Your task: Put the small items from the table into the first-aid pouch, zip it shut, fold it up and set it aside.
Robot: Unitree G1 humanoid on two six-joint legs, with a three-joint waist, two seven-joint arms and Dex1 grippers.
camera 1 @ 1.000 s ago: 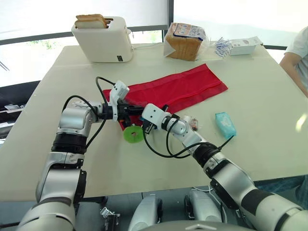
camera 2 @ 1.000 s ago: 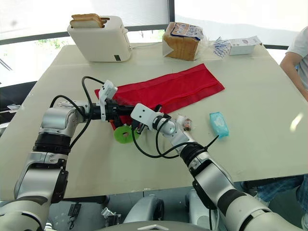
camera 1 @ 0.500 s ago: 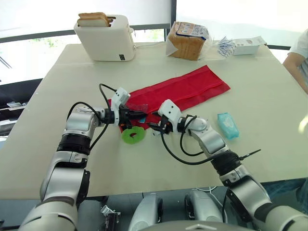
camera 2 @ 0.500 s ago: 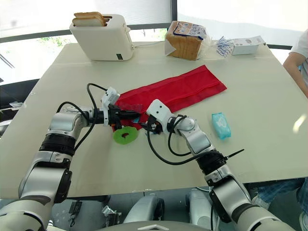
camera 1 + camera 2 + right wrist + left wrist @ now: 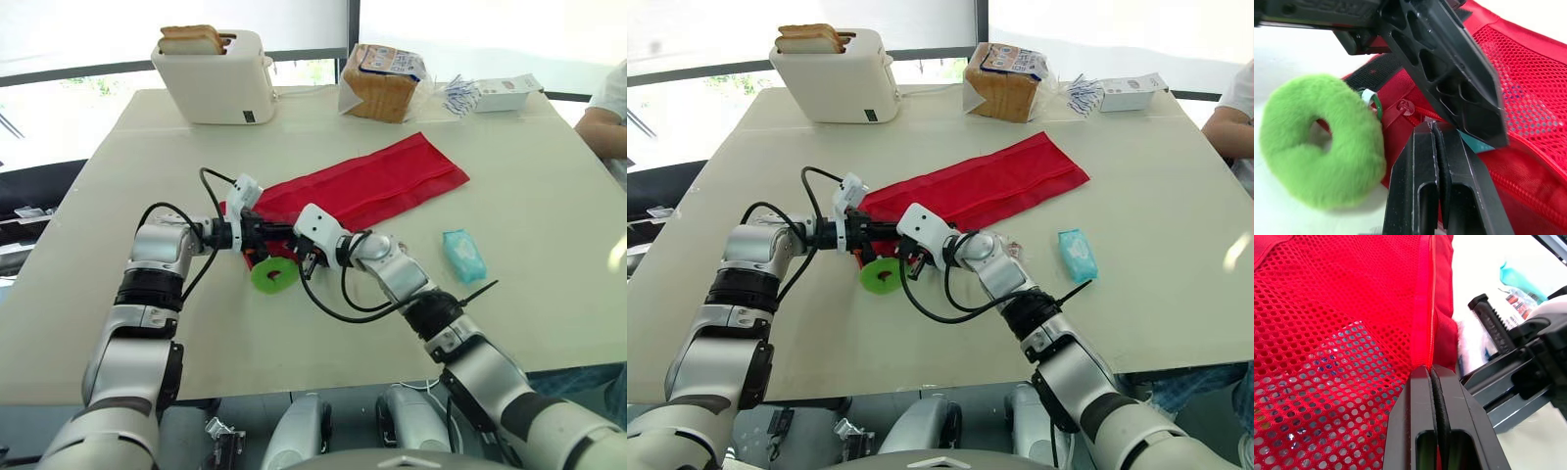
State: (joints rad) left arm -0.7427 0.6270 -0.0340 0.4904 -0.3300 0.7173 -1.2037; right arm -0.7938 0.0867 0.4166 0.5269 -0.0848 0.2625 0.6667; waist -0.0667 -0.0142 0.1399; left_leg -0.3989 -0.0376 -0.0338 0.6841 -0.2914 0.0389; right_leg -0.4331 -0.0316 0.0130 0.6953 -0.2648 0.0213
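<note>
The red mesh pouch (image 5: 372,181) lies unfolded across the table, its zipper (image 5: 1431,308) running along its length. My left gripper (image 5: 272,233) is shut on the zipper edge at the pouch's near left end. Close beside it, my right gripper (image 5: 304,258) is shut with its tips on the red fabric at the zipper line, near the clear zipper pull (image 5: 1403,105). A fuzzy green ring (image 5: 275,276) hangs from that end of the pouch. A teal tissue pack (image 5: 462,255) and a small wrapped item (image 5: 1012,252) lie on the table right of my right arm.
A toaster (image 5: 216,73) with bread in it, a bag of sliced bread (image 5: 377,78) and a white box (image 5: 509,90) stand along the far edge. A person's arm (image 5: 607,117) rests at the table's right side.
My right gripper has shifted left along the pouch's near edge, closer to the left gripper. The left gripper keeps its hold on the same spot.
</note>
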